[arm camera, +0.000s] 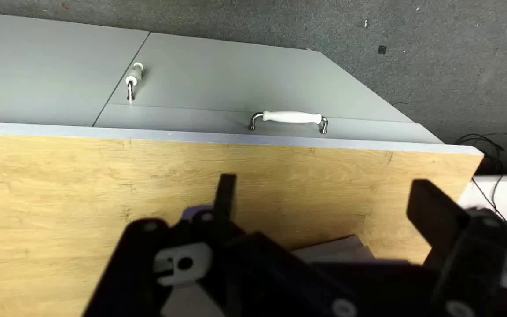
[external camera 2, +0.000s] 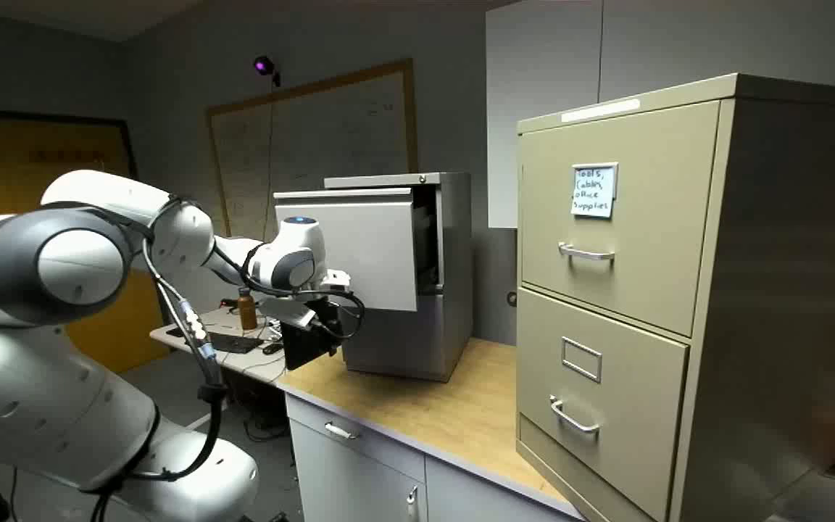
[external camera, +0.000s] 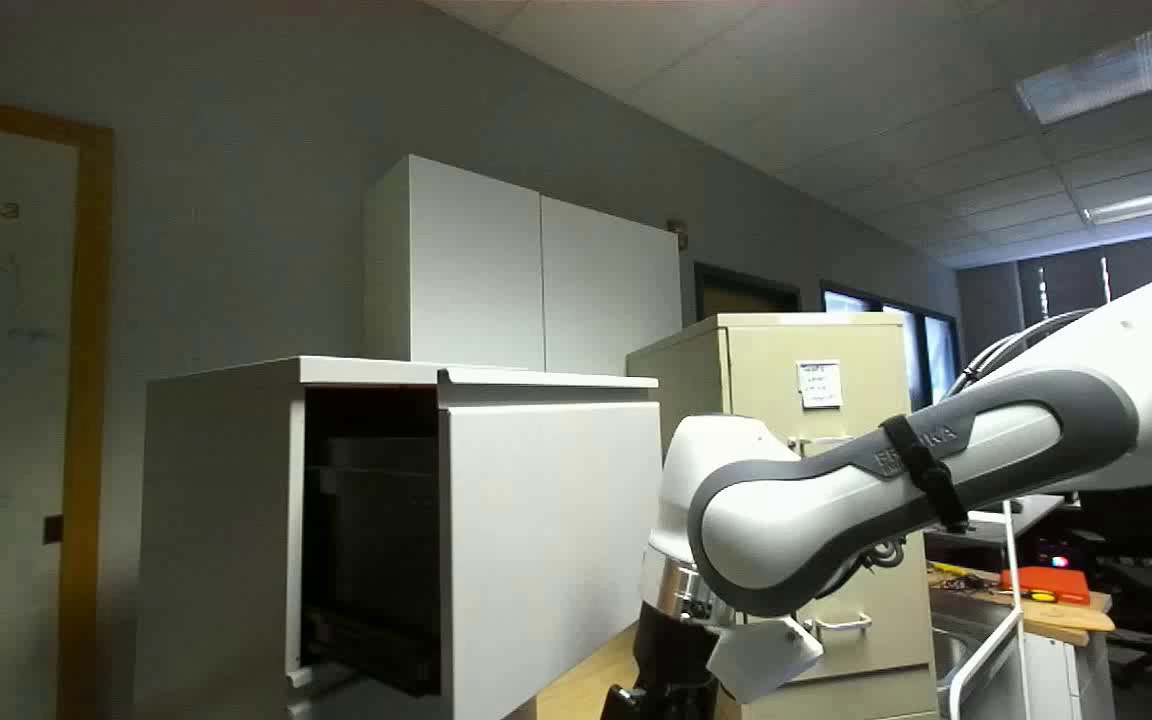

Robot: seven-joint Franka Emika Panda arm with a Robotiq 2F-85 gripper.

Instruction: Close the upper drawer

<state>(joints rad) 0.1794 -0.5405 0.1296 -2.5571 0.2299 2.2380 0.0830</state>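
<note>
Gripper (arm camera: 324,189) is spread wide near tabletop (arm camera: 99,193) front edge; probably pre-push imo, upper drawer (external camera: 546,530) just needs to be shoved inward.

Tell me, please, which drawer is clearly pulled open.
The upper drawer of the white cabinet on the counter: its front juts forward, exposing a dark interior; no other front does.
</note>
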